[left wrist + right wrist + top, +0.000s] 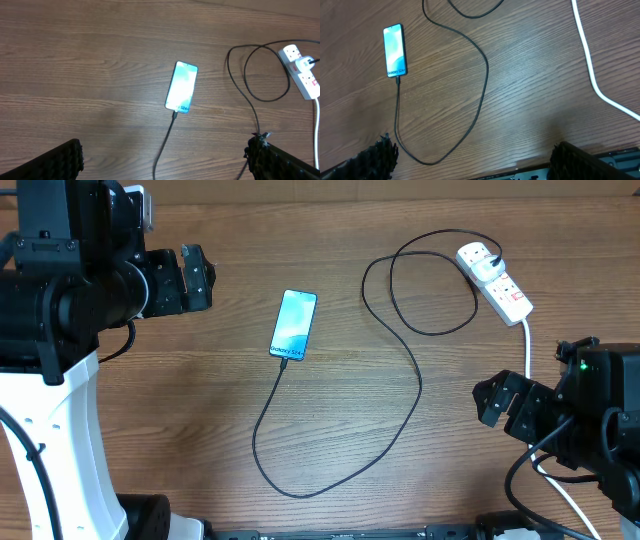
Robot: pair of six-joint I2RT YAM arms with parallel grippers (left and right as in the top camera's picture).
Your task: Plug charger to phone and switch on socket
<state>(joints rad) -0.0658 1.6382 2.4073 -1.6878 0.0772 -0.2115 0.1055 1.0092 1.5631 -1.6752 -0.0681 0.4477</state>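
We see the lit phone (294,325) lying flat on the wooden table (180,410). The charger (421,385) has its connector in the phone's lower edge and loops right to its plug in the white socket (508,295). Left gripper (197,278) and right gripper (497,402) hang spread apart, empty, well apart from them.

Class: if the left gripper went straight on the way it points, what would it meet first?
Probably the phone, dead ahead of the left gripper in its wrist view; depth is unclear, so maybe the table first.
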